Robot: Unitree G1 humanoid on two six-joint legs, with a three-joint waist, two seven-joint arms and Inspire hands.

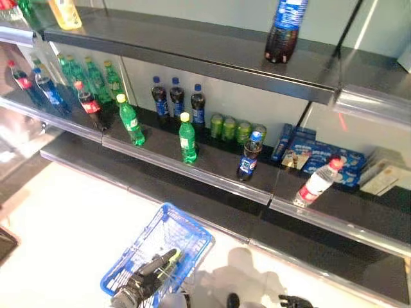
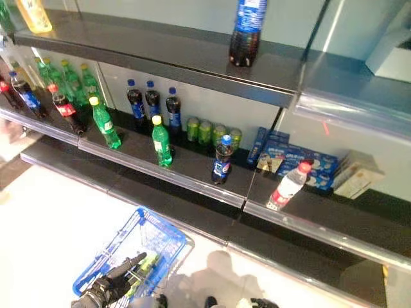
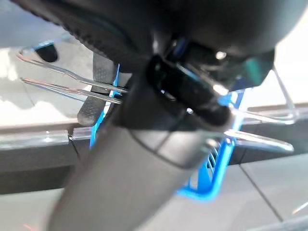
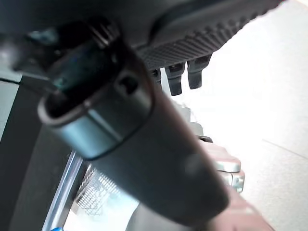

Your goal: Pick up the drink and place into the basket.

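A blue wire basket point(image 1: 186, 228) hangs low in front of the shelves, its wire handles point(image 3: 72, 82) held by my left hand point(image 1: 144, 279), whose fingers are curled round them. Inside the basket lies a green bottle with a yellow cap point(image 1: 172, 258). On the middle shelf stand two green bottles point(image 1: 187, 140) with yellow caps, a dark cola bottle with a blue cap point(image 1: 249, 157) and a leaning white bottle with a red cap point(image 1: 316, 183). My right hand point(image 1: 295, 300) shows at the bottom edge, below the shelves; its fingers point(image 4: 178, 79) hang relaxed and hold nothing.
The dark shelf's front rail point(image 1: 212, 183) runs across the view. Three dark bottles point(image 1: 175, 99), green cans point(image 1: 234, 128) and blue boxes point(image 1: 321, 157) stand at the back. A large cola bottle point(image 1: 284, 29) stands on the top shelf. More bottles point(image 1: 48, 86) crowd the left end.
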